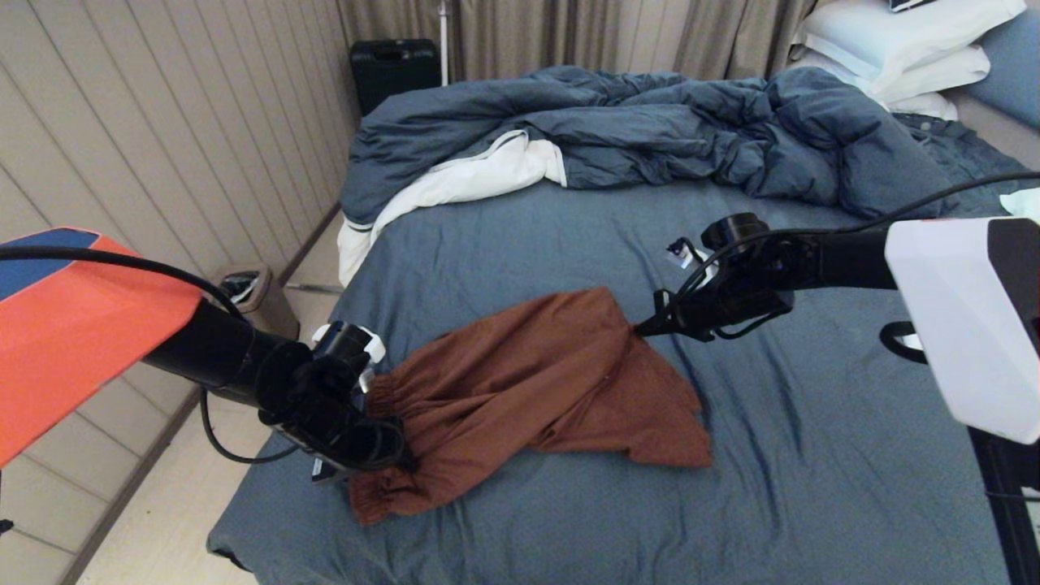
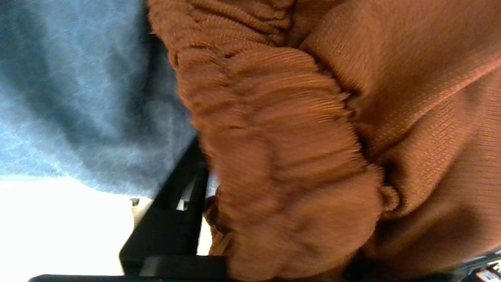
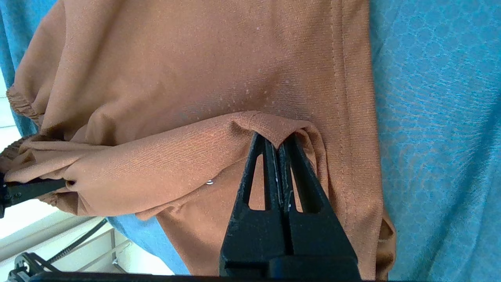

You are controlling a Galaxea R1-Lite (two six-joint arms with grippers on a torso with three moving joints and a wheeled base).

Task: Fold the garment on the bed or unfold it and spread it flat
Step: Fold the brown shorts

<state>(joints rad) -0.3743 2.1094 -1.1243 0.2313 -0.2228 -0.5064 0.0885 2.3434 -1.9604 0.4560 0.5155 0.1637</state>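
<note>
The rust-brown shorts (image 1: 528, 382) lie between my two grippers, mostly flat on the slate-blue sheet of the bed (image 1: 812, 471). My left gripper (image 1: 388, 445) is closing on the gathered elastic waistband (image 2: 282, 156) near the bed's left edge; one black finger (image 2: 172, 219) shows beside the bunched fabric. My right gripper (image 3: 278, 141) is shut on a pinched fold of the leg fabric (image 3: 270, 123), and in the head view it (image 1: 639, 329) sits at the shorts' far right corner. A loose leg hem (image 1: 674, 439) lies on the sheet. The drawstring and white mark are hidden.
A rumpled dark blue duvet (image 1: 650, 130) with white lining (image 1: 471, 175) lies across the far half of the bed. White pillows (image 1: 894, 49) are stacked at the back right. A black case (image 1: 394, 69) and a small bin (image 1: 248, 288) stand on the floor left of the bed.
</note>
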